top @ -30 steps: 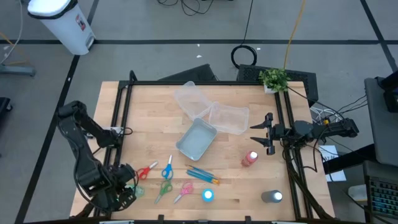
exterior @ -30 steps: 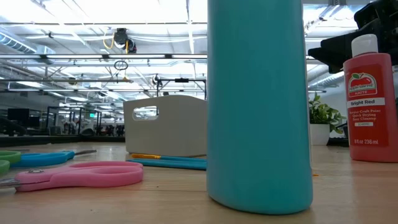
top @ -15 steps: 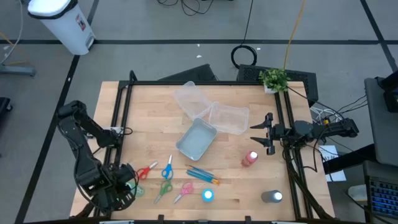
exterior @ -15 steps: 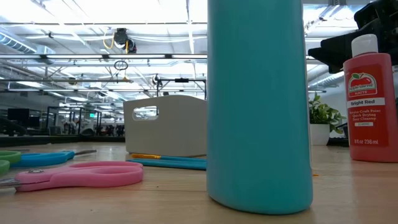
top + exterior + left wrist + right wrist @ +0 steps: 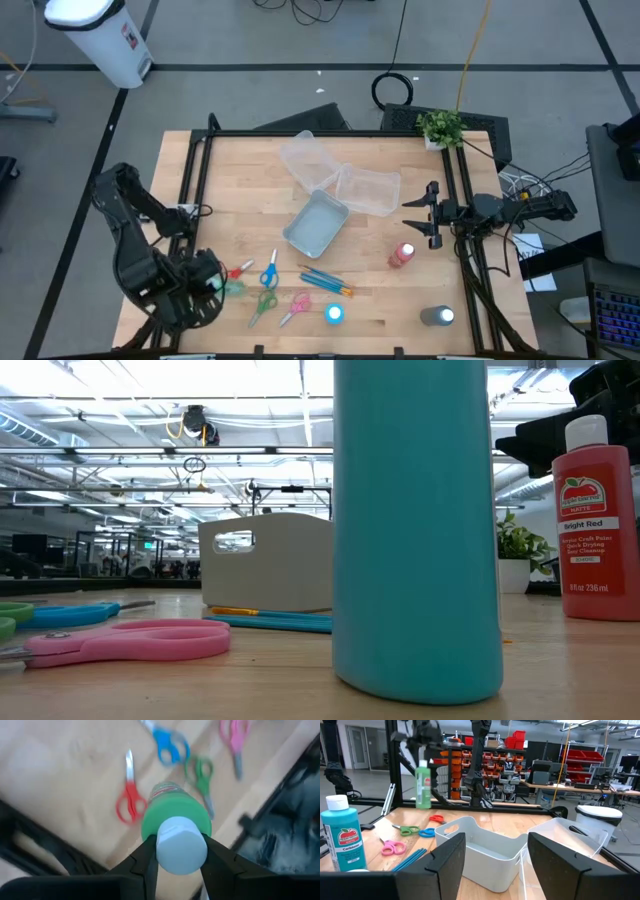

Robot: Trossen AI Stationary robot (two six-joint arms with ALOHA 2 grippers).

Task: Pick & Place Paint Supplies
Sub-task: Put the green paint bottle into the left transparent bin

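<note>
Meanwhile, the left pincer (image 5: pixel 177 851) pinched the green paint bottle (image 5: pixel 174 817) by its white cap (image 5: pixel 181 845), one dark finger on each side of the cap. The bottle was a small green cylinder with a printed label, and the right wrist view showed it (image 5: pixel 423 785) upright in the air, clear of the table (image 5: pixel 240 190). From above it sat at the table's near left corner (image 5: pixel 232 287), beside the red-handled scissors (image 5: pixel 238 273). Next along the table lay the blue-handled scissors (image 5: pixel 268 275), the green-handled scissors (image 5: pixel 264 303) and the pink-handled scissors (image 5: pixel 297 305), then the thin blue brushes (image 5: pixel 325 281) with orange tips. The light blue bottle (image 5: pixel 334 313), the grey bottle (image 5: pixel 437 317) and the red bottle (image 5: pixel 402 254) stood upright and apart. The right pincer (image 5: pixel 428 214) hung at the table's right edge with its fingers (image 5: pixel 447 855) half open, near the clear tubs (image 5: pixel 315 222).
</note>
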